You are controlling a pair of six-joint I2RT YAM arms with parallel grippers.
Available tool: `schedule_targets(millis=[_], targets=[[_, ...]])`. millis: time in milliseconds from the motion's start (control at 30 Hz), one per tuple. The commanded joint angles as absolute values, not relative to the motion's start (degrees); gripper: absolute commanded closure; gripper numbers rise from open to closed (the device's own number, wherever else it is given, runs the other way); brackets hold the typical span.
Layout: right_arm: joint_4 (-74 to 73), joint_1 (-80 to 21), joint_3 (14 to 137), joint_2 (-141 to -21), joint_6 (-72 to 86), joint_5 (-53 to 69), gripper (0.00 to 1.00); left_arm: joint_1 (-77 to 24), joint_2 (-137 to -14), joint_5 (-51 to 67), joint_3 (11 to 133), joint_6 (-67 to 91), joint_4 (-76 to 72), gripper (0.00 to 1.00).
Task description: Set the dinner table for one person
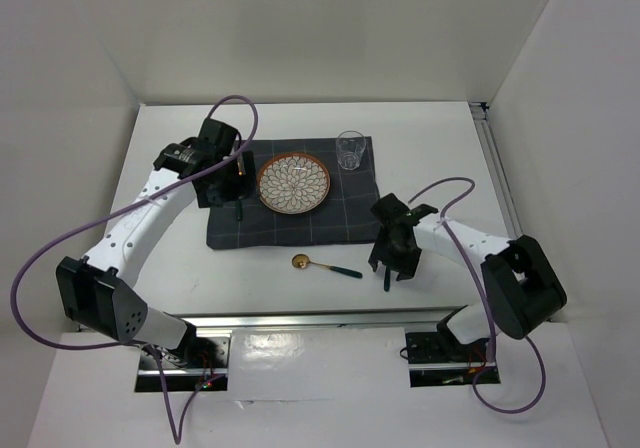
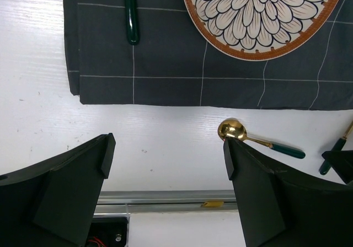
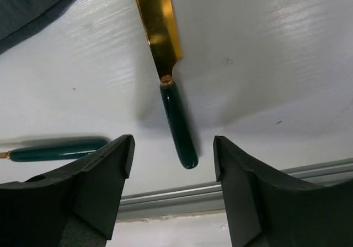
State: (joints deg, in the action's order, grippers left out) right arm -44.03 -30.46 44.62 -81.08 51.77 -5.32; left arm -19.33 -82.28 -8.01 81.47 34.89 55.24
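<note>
Dinner table (image 1: 250, 278), long axis left-right

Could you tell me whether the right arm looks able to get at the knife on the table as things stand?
Probably yes: the right gripper hangs open right over the knife, its green handle showing bare between the jaws; the spoon lies apart to one side.

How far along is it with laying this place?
Done: plate and glass sit on the grey cloth, with a green-handled utensil left of the plate. In hand: the open right gripper hovers over the knife on the white table, not gripping it. To do: knife and spoon lie off the cloth; left gripper is open, empty.
</note>
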Motion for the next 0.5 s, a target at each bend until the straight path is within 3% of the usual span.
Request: schedule_targets(millis=[0,167,200,300,367,467], targets=[[-39.48,-30.50,43.33,-83.31,53.70,-7.30,0.31,-19.60,-82.79,-7.82,82.62,35.16,54.58,0.01],[-35.16,-30.50,40.35,-86.13,53.17,-7.29,0.47,-19.60,-82.79,-7.82,82.09,35.16,54.58,0.01],[-35.16,-30.50,40.34,-86.74,53.17,-7.29,0.63,-19.60,-82.79,-7.82,82.09,35.16,54.58,0.01],[-38.47,-31.46,40.95,-84.48,55.37,-11.40,0.94,-19.60,-82.79,-8.34,82.09,35.16,55.10,0.01],[-40.16,-33.82,41.57,-78.79,56.59,-14.23,1.00,-19.60,-82.79,-8.87,82.62,35.16,55.11,0.01],[-41.31,-33.84,45.43,-74.63,54.43,-16.00,1.00,-19.60,-83.41,-9.49,82.62,35.16,55.11,0.01]])
